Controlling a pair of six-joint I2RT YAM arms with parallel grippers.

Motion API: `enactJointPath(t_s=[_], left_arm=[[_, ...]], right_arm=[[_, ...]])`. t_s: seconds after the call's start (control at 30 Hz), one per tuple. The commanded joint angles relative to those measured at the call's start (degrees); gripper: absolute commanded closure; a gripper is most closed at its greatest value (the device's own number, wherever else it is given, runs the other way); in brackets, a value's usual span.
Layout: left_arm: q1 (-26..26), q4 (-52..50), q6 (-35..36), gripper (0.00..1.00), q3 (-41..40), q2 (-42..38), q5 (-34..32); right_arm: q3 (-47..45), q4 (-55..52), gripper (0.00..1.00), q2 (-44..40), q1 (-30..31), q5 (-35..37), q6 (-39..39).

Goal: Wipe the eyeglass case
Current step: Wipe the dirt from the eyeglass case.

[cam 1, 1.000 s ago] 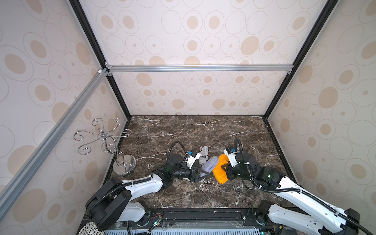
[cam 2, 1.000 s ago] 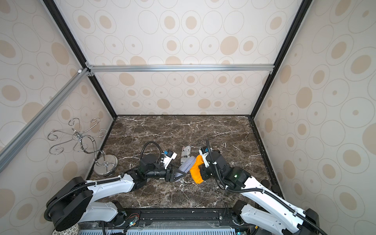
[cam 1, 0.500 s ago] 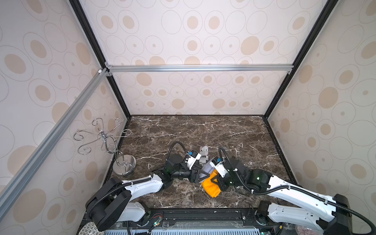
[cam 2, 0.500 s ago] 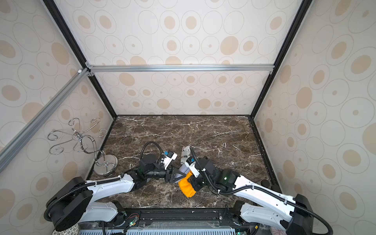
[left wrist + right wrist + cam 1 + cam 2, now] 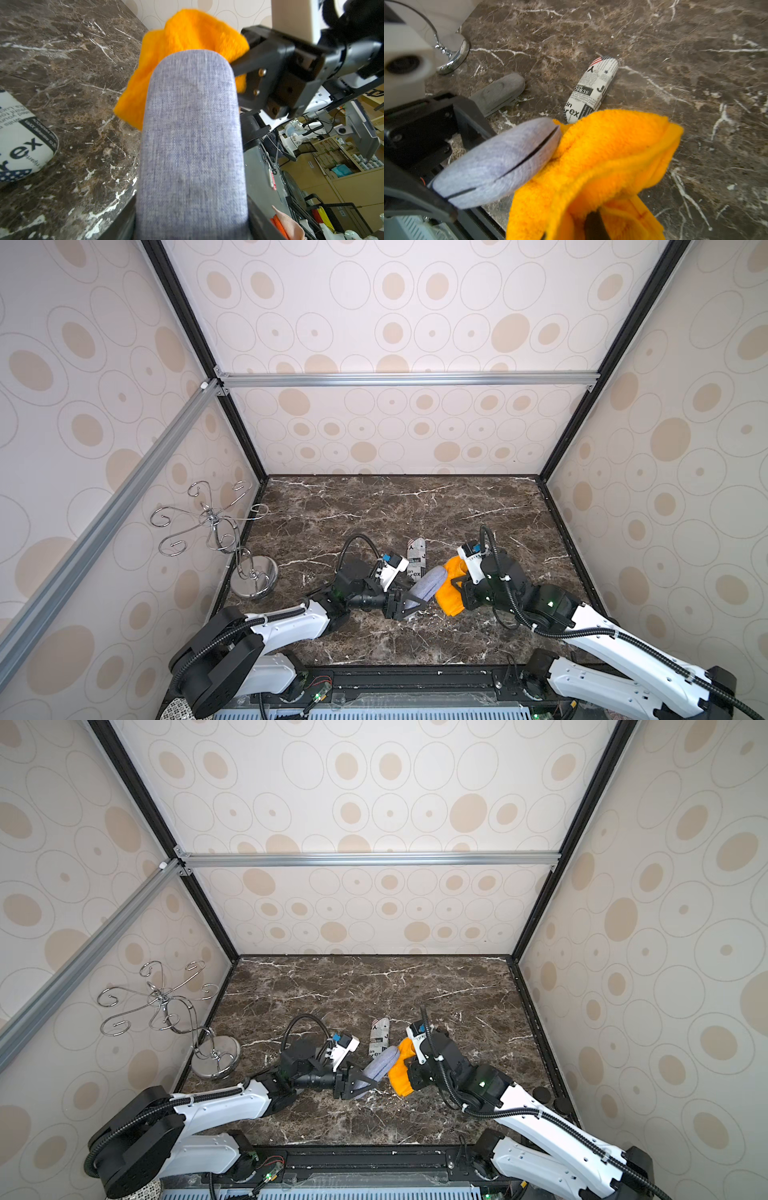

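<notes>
Your left claw (image 5: 409, 605) grips the grey eyeglass case (image 5: 428, 583). Your right claw (image 5: 459, 591), clamped on the orange cloth (image 5: 449, 601), holds it against the case's tip.

left arm (image 5: 291, 620) stretched low from its base toward the middle, wrist roughly level | left hand (image 5: 411, 608) pinched on the eyeglass case (image 5: 426, 587) — pointing at the right hand (image 5: 457, 591) | right arm (image 5: 582, 622) elbow-bent, reaching in from the opposite side | right hand clamped tight on the orange cloth (image 5: 449, 599) — facing the left hand, just beside it
</notes>
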Motion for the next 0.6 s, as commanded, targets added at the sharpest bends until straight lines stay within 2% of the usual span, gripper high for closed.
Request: enactJointPath(t_s=[0.0, 0.1, 0.23, 0.33, 0.43, 0.57], left_arm=[[-0.7, 1.1, 1.3, 0.54, -0.3, -2.0, 1.2], [-0.8, 1.3, 1.6, 0.54, 0.2, -2.3, 0.9], [-1.6, 1.2, 2.6, 0.53, 0.8, -2.2, -1.0], [-2.0, 2.6, 2.6, 0.53, 0.7, -1.8, -1.4], [-2.2, 3.1, 2.8, 0.53, 0.5, -1.8, -2.2], [-2.9, 1.3, 3.7, 0.52, 0.1, -2.6, -5.4]], right_arm=[[1.5, 2.1, 1.0, 0.4, -0.1, -2.7, 0.2], [0.3, 4.3, 1.0, 1.8, 1.9, -7.2, 1.3], [-0.8, 8.1, 1.0, 3.9, 9.9, -5.0, 2.2], [-1.0, 11.0, 1.0, 6.5, 13.2, -6.2, 3.1], [-1.4, 11.4, 1.0, 8.3, 13.7, -5.0, 4.1], [-2.0, 9.8, 1.0, 5.1, 13.1, 1.1, 4.9]])
